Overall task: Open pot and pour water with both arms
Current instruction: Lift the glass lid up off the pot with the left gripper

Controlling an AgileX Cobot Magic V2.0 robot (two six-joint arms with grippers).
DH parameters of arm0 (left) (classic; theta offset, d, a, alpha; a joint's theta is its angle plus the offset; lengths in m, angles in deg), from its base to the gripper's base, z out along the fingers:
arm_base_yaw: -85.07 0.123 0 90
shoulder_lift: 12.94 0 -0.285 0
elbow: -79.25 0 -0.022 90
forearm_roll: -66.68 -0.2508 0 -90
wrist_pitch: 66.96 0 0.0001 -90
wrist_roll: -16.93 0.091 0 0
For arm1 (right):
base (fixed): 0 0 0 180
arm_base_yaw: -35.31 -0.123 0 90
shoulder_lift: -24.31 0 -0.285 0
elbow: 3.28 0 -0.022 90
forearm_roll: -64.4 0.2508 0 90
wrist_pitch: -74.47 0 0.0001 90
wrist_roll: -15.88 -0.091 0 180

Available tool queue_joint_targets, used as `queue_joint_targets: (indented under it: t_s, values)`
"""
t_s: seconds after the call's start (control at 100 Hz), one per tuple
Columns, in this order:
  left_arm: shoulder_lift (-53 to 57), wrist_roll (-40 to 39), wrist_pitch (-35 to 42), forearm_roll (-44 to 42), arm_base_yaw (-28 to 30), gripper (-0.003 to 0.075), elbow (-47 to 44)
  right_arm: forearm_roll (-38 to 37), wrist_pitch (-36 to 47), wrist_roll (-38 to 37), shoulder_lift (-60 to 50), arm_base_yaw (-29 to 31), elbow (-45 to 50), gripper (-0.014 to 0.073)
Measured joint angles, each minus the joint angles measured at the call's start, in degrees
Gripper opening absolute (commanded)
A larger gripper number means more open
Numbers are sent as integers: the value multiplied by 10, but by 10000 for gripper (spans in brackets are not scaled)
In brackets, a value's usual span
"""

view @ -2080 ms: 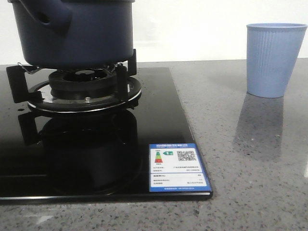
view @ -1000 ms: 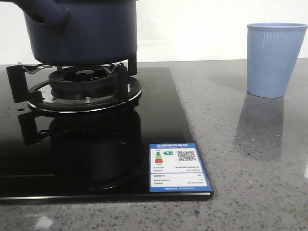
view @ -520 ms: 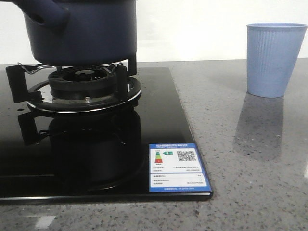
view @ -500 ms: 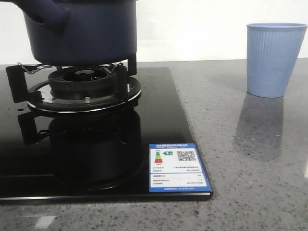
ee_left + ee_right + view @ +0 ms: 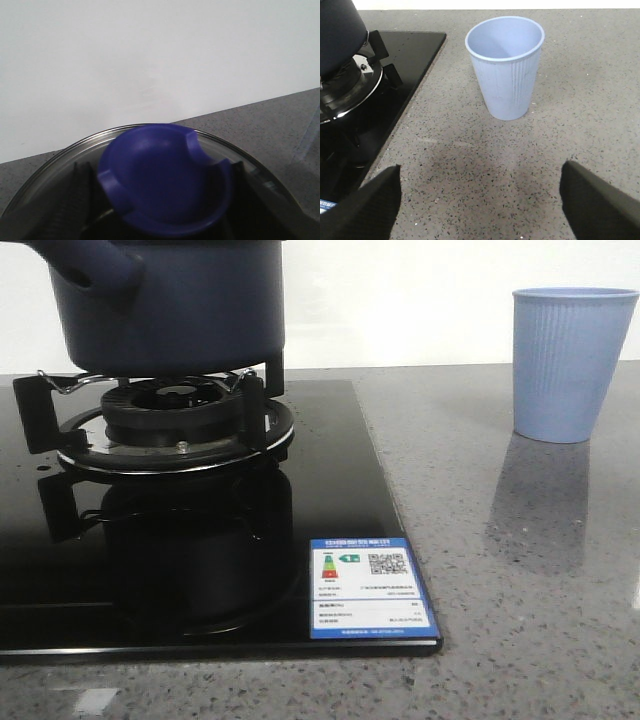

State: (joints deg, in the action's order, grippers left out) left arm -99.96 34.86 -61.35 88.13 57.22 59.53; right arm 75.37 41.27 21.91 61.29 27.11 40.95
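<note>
The dark navy pot stands on the gas burner at the far left, its stub handle pointing left; its top is cut off by the frame. It also shows in the right wrist view. My left gripper is shut on the blue lid knob of a glass lid with a metal rim; wall and counter show behind it. My right gripper is open and empty above bare counter, in front of the light blue ribbed cup. Neither gripper shows in the front view.
The black glass hob covers the left of the grey speckled counter, with a blue and white label at its near right corner. The cup stands upright at the far right. A white wall closes the back.
About seven seconds ago the pot looked larger and sat further left on the burner; it then shifted slightly right. Over the last second nothing has visibly moved.
</note>
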Motion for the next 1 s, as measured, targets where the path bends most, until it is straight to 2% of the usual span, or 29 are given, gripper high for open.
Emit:
queue_joint_targets:
  t_s: [0.15, 0.48, 1.0]
  values:
    - [0, 0, 0, 0, 0, 369, 0, 0, 0, 0, 0, 0, 0, 560]
    - [12, 0, -9, 0, 0, 370, -2, 0, 0, 0, 0, 0, 0, 560]
    - [108, 0, -10, 0, 7, 370, -3, 0, 0, 0, 0, 0, 0, 560]
